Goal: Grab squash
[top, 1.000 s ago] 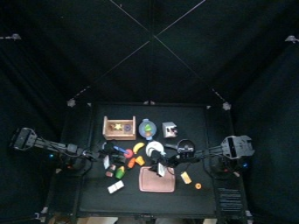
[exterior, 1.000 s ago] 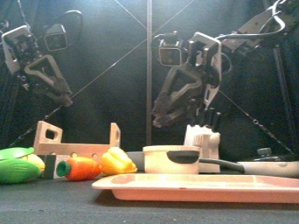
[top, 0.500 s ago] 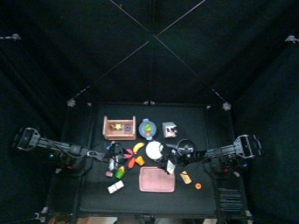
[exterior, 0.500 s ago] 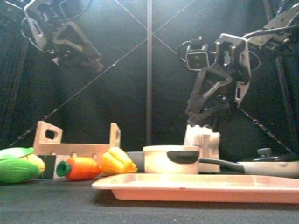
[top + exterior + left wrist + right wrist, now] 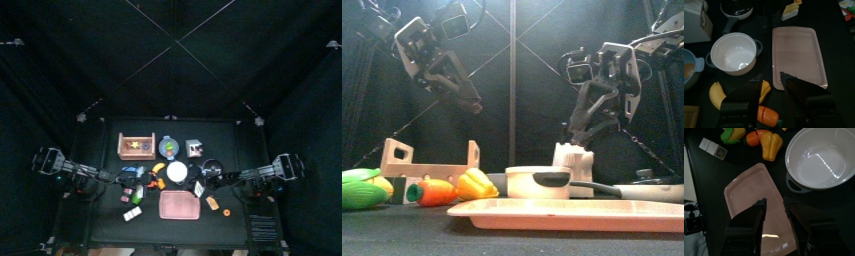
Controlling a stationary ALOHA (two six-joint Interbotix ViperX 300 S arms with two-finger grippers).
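A small black desk [image 5: 100, 215] inside black curtains, cluttered with toy food and kitchenware.

In the front view, from left to right along the near edge: a green toy vegetable [image 5: 361, 189], then an orange carrot-like piece [image 5: 430, 191], then the yellow-orange squash [image 5: 474, 184]. The squash lies on the desk just in front of a low wooden rack [image 5: 430, 160], untouched by either arm. Right of it stands a white pot [image 5: 543, 182] with a dark handle, and in front of the pot a long pink tray [image 5: 569, 213] lies flat.

The left end effector [image 5: 476, 103] hangs high above the left side of the desk, over the rack and squash, with its jaws spread apart and nothing between them. Its wrist view looks down on the white pot [image 5: 733, 53], the pink tray [image 5: 799, 54] beside it, and a yellow banana-shaped piece [image 5: 717, 94] next to the yellow-orange squash [image 5: 764, 90].

The right end effector [image 5: 577, 135] hangs beside the white pot, clear of it. Its jaws also stand slightly apart, empty. Its wrist view shows the squash [image 5: 771, 146] lying just beside the pot's rim.
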